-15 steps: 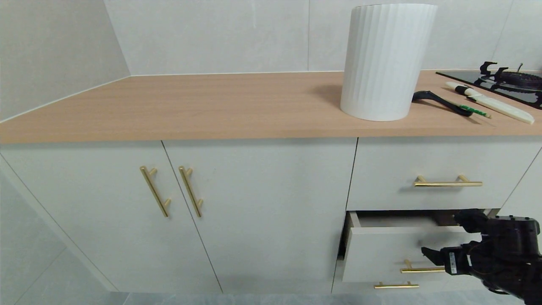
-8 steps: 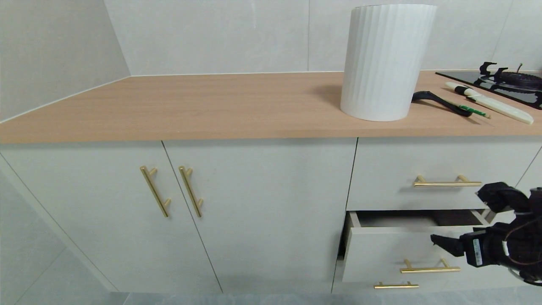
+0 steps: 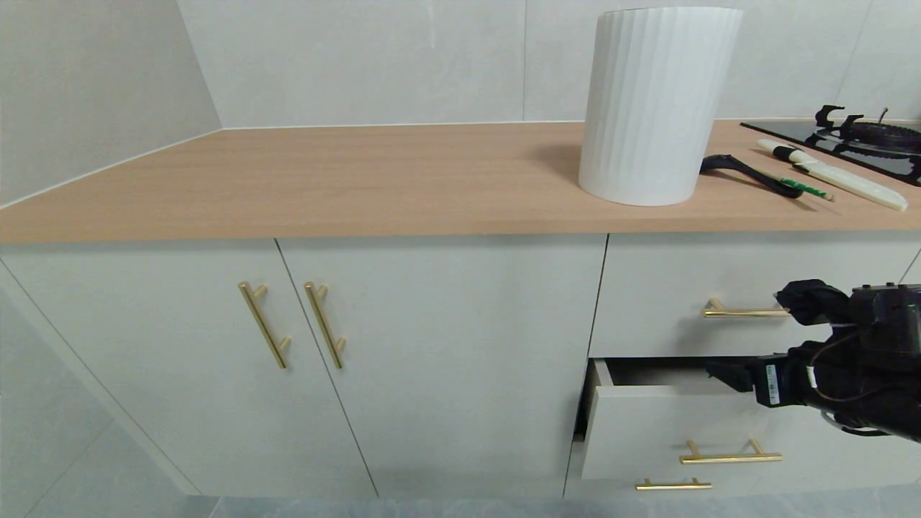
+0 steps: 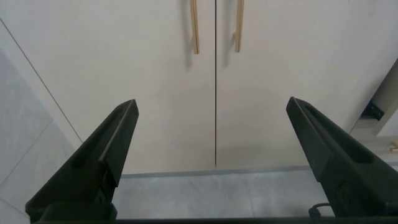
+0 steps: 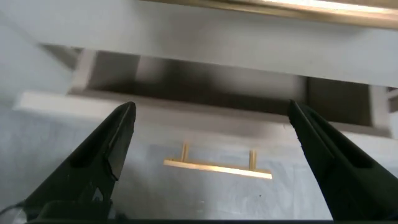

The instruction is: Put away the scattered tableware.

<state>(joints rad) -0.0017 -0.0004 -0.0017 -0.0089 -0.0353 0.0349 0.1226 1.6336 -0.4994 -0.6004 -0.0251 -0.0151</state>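
Right end effector (image 3: 748,332), fingers spread wide and holding nothing, hangs in front of the dark gap above the part-open drawer (image 3: 647,432), level with the handle of the shut drawer (image 3: 745,311) above it. Left end effector (image 4: 211,143) is likewise spread and empty, low down and facing the cupboard doors (image 4: 155,93).

The tableware lies on the table (image 3: 360,180), well above the drawer: a black-handled utensil (image 3: 752,175), a thin green stick (image 3: 806,188) just beside it, and a white knife (image 3: 838,178) near the hob (image 3: 863,137).

The drawer is only part open, so pulling it further out by its top edge with the right gripper seems to be the step in hand. To fetch the first piece after that, the right arm should back off from the cabinet front before rising, so it misses that handle and the table's lip. Each piece is long and flat, so a pinch across its narrow width near the middle should keep it level. The drawer may need pulling out more for the knife's length.

The utensil's working end is hidden behind the white ribbed container (image 3: 655,108). The drawer's inside is too dark to read, and the hob is cut off at the edge.
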